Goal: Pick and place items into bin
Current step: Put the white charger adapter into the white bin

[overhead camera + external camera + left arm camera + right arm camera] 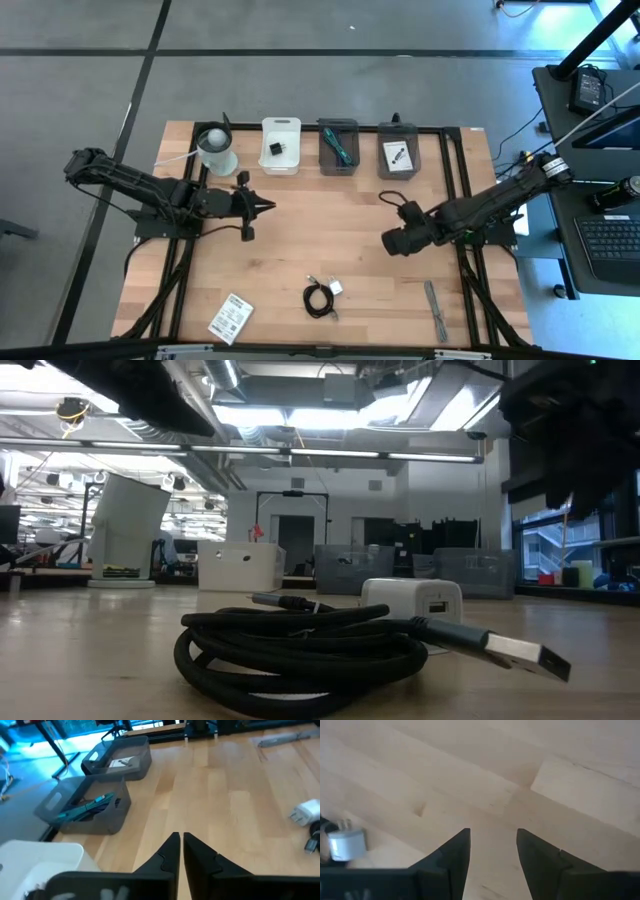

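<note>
A black coiled cable [319, 299] with a white charger plug [337, 287] lies near the table's near edge; the low view shows the cable [300, 646] up close. A white printed card [231, 318] lies flat to its left, and a grey strip-like tool [435, 311] to its right. My left gripper [268, 207] hovers shut over the left half of the table, pointing right [181, 838]. My right gripper [388, 242] hangs open above bare wood, right of centre [492, 837]. Neither touches anything.
Three bins stand along the far edge: a white bin [281, 146] with a small black cube, a grey bin [338, 147] with teal strips, and a grey bin [397, 151] with a card. A white lamp with a bulb [216, 150] stands left of them.
</note>
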You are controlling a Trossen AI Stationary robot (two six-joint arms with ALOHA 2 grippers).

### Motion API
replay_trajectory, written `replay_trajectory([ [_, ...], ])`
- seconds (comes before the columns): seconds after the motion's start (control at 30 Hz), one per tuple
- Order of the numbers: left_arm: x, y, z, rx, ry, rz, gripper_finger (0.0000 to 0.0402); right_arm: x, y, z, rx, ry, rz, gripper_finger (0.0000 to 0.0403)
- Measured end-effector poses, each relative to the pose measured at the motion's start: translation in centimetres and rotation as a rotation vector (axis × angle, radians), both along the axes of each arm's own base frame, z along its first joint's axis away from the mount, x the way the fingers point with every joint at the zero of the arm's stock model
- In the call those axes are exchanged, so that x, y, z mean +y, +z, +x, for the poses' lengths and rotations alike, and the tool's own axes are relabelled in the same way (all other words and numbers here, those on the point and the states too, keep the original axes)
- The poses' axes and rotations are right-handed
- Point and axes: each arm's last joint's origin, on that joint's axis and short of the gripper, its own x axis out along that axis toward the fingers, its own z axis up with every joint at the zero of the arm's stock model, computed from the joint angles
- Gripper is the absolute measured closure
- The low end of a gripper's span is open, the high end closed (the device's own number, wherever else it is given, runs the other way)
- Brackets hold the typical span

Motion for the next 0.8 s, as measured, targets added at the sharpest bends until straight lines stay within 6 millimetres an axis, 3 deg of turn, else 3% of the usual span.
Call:
replay_trajectory([
  [0.2,0.6,0.0,0.1,-0.057,0.126,-0.188,0.0320,-0.3,-2.5,-0.4,0.008,0.083,-0.025,0.0251],
  [0.4,1.5,0.1,0.1,-0.195,0.391,-0.390,0.0249,-0.5,-3.7,-1.0,-0.029,0.195,-0.037,0.0283],
  [0.67,1.7,0.1,0.2,-0.281,0.515,-0.497,0.0233,-1.2,-3.3,-2.1,-0.038,0.403,-0.107,0.0316],
  [0.8,1.0,0.7,1.8,-0.272,0.525,-0.524,0.0233,-2.1,-3.3,-2.6,-0.035,0.484,-0.149,0.0331],
])
